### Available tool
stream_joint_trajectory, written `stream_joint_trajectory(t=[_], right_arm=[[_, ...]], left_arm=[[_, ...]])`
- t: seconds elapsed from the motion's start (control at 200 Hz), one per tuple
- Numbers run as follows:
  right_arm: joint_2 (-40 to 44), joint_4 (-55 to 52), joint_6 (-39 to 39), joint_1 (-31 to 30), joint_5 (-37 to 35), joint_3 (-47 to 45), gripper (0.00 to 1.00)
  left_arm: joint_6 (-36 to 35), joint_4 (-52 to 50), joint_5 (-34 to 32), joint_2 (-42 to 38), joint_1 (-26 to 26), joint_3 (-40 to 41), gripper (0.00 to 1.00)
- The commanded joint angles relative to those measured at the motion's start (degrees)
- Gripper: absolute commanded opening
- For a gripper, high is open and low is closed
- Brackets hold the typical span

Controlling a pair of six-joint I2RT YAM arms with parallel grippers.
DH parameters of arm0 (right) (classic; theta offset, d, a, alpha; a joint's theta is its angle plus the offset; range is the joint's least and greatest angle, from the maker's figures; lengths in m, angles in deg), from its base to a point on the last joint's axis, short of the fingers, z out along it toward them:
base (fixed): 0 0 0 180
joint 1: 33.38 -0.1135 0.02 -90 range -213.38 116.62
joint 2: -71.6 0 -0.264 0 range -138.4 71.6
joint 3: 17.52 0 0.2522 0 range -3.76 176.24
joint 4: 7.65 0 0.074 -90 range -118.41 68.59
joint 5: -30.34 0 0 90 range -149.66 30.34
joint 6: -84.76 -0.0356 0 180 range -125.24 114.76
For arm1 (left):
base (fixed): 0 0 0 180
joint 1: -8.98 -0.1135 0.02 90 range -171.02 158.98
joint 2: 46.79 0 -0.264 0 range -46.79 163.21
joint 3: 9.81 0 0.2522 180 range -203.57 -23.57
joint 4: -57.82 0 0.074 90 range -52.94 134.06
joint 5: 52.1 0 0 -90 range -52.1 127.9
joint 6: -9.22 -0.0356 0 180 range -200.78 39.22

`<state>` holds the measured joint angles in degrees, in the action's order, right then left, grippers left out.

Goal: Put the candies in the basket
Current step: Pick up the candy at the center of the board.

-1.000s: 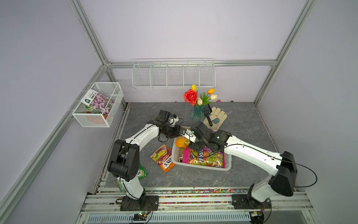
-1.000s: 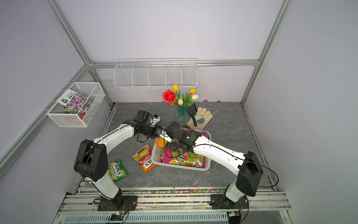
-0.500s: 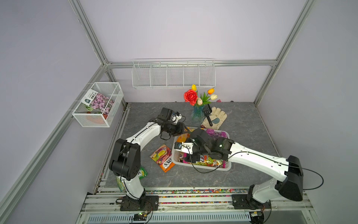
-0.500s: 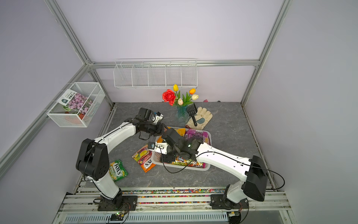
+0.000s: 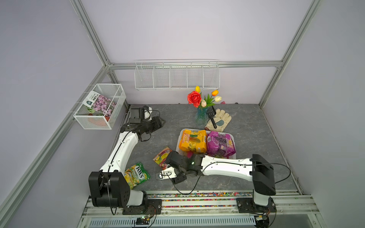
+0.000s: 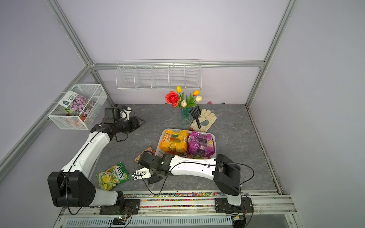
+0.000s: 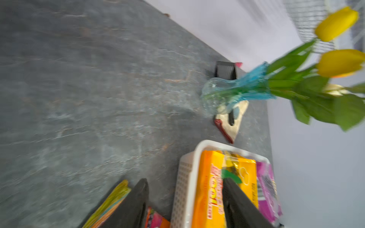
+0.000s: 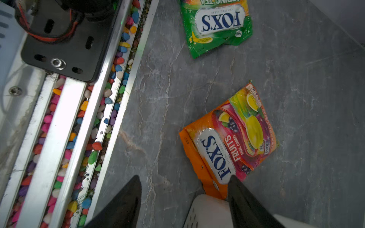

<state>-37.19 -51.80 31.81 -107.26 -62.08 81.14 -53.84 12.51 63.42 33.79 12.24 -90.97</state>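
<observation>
Left hand (image 7: pixel 184 180) and right hand (image 8: pixel 184 177) are both spread, empty. The orange bag (image 8: pixel 231 142) lies on the bench (image 8: pixel 158 118) just beside the basket (image 8: pixel 207 211); a careless pinch there may catch the rim and drag the basket.

Mango bag (image 7: pixel 209 187) in basket (image 7: pixel 183 177)

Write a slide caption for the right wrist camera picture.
Open right gripper near the orange FOX'S bag; green FOX'S bag farther off.
</observation>
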Motion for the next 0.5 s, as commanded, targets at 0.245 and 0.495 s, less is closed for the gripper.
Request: stream_joint_trajectory(t=[0.245,0.495], right_arm=[[-7.75,10.59,10.54,-1.55,-16.23,-2.21,0.66],[-11.65,16.68,14.63,-1.68,-15.22,-3.22,0.49]], left_arm=[[3.08,1.39,-5.56,0.89,-5.1,7.81,0.63],[1.85,1.56,-6.74,1.38,-5.11,8.55,0.63]])
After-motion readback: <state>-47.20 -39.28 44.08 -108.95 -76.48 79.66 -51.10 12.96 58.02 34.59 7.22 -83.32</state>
